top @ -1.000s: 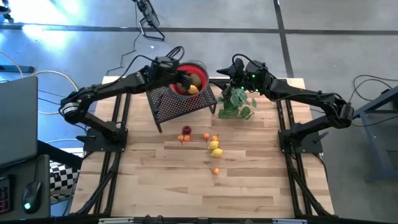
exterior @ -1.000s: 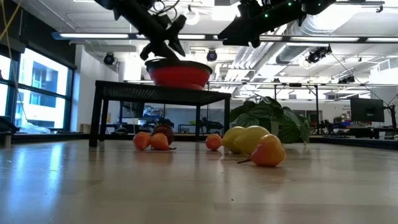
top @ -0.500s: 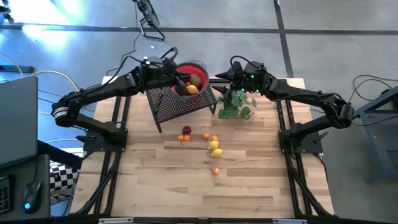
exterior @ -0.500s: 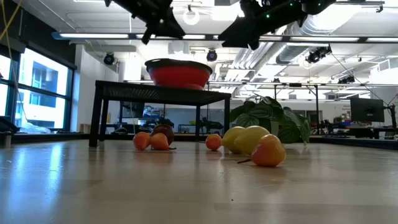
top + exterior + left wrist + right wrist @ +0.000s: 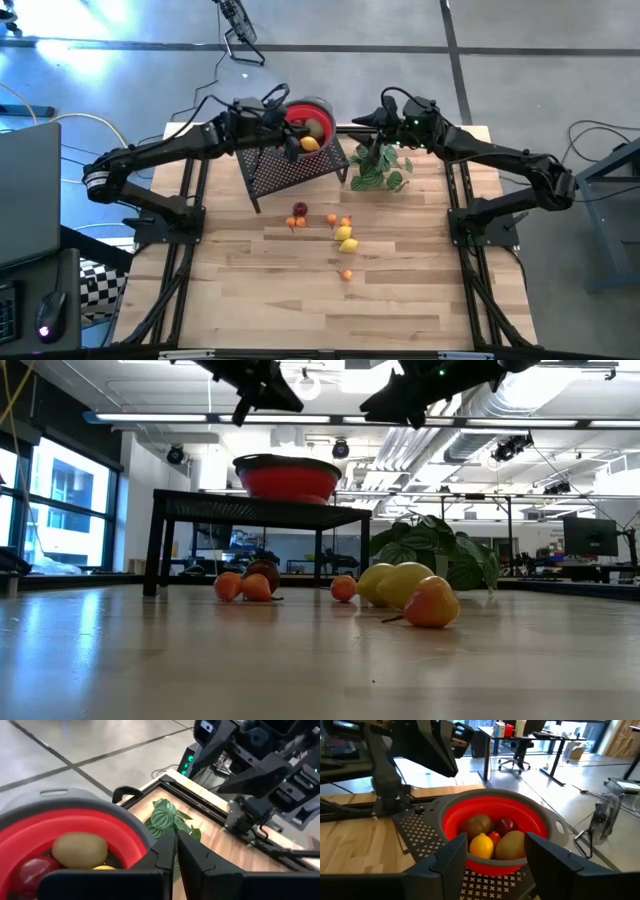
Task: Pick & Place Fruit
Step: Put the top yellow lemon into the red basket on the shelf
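Note:
A red bowl [image 5: 312,118] with a grey rim stands on a black perforated stand [image 5: 290,168] at the table's far side. In it lie a lemon [image 5: 481,845], two brownish-green kiwis [image 5: 511,845] and a dark red fruit [image 5: 505,825]. More fruit rests on the wood: a dark red one [image 5: 299,209], small orange ones [image 5: 346,274] and two lemons [image 5: 346,239]. My left gripper [image 5: 176,854] hangs shut and holding nothing above the bowl's left rim. My right gripper [image 5: 495,856] hovers open to the bowl's right, pointing at it.
A green leafy plant [image 5: 380,168] lies right of the stand, under my right arm. The stand's legs [image 5: 155,550] rise from the table. The near half of the wooden table [image 5: 330,310] holds nothing but the loose fruit near its middle.
My left gripper has risen from just above the bowl, and its fingers have shut with nothing between them. The fruit in the bowl lies as before.

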{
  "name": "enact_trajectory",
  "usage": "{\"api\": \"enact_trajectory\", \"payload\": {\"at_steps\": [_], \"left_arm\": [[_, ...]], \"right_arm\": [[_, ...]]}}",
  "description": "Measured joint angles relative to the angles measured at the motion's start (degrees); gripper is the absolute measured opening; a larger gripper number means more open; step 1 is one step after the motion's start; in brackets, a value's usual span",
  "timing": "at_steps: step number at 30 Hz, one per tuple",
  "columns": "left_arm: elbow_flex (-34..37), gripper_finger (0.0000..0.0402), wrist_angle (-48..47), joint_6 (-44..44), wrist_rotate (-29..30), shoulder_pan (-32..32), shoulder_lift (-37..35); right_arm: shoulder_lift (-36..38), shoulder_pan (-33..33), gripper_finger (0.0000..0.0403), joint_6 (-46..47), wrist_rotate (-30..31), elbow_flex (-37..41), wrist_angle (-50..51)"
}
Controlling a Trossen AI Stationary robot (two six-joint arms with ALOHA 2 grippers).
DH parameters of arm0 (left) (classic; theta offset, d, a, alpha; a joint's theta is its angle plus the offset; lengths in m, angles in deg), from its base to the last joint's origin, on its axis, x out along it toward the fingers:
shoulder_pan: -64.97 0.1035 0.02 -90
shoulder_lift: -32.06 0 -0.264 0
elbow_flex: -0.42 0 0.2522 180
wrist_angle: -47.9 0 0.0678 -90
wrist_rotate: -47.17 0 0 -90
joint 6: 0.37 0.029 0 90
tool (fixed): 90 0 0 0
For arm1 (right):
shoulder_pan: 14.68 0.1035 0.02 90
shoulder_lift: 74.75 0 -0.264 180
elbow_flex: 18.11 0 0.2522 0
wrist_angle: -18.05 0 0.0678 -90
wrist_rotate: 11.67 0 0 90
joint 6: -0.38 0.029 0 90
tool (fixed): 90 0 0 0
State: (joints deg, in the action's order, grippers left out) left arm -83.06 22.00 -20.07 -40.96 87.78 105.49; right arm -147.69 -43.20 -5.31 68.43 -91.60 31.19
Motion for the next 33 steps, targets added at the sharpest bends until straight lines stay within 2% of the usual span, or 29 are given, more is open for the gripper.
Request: {"api": "enact_trajectory", "payload": {"at_steps": [12, 20, 33], "left_arm": [[0.0, 0.0019, 0.02, -0.12, 0.02, 0.02, 0.0], [0.0, 0.0019, 0.02, -0.09, 0.02, -0.26, 0.0], [0.0, 0.0019, 0.04, 2.05, 0.57, -8.7, 0.02]], "right_arm": [[0.0, 0.0, 0.0157, 1.39, 0.78, 0.0, 2.51], [0.01, 1.11, 0.012, 1.38, 1.39, 0.0, 7.28], [3.69, 8.87, 0.0051, 3.98, 1.38, 0.0, 14.49]]}}
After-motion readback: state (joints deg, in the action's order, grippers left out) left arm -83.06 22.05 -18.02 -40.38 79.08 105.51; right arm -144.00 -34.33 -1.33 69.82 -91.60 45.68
